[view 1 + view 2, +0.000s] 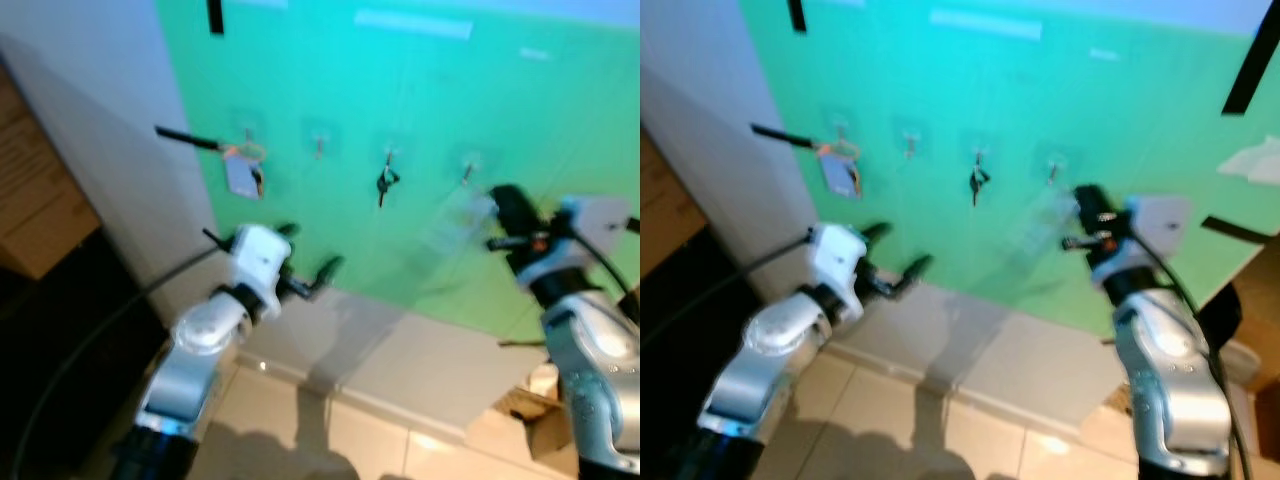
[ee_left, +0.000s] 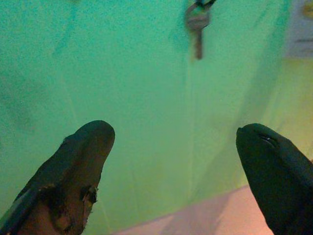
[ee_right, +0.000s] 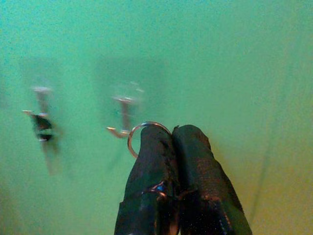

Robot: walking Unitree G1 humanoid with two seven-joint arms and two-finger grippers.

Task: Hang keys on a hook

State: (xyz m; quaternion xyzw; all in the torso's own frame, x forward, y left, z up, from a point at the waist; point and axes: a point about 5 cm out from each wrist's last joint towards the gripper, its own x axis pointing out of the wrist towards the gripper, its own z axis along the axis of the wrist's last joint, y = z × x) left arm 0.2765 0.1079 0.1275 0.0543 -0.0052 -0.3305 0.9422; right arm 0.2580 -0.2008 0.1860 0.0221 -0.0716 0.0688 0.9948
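A green board [image 1: 420, 90] on the wall carries a row of several small clear hooks. A tagged key bunch [image 1: 243, 172] hangs at the left end, and a dark key [image 1: 385, 183] hangs from the third hook. My right gripper [image 3: 171, 134] is shut on a silver key ring [image 3: 137, 131], which it holds right beside the rightmost hook [image 3: 123, 113]; the ring's edge is close to the hook's tip. The same gripper [image 1: 500, 205] shows raised at the board. My left gripper [image 1: 308, 250] is open and empty, low in front of the board, below the hanging key [image 2: 197, 23].
Cardboard boxes [image 1: 35, 190] stand at the left, and an open carton [image 1: 530, 415] lies on the tile floor at the lower right. Below the board runs a pale wall [image 1: 420, 360]. Black tape strips [image 1: 1248, 70] hold the board's corners.
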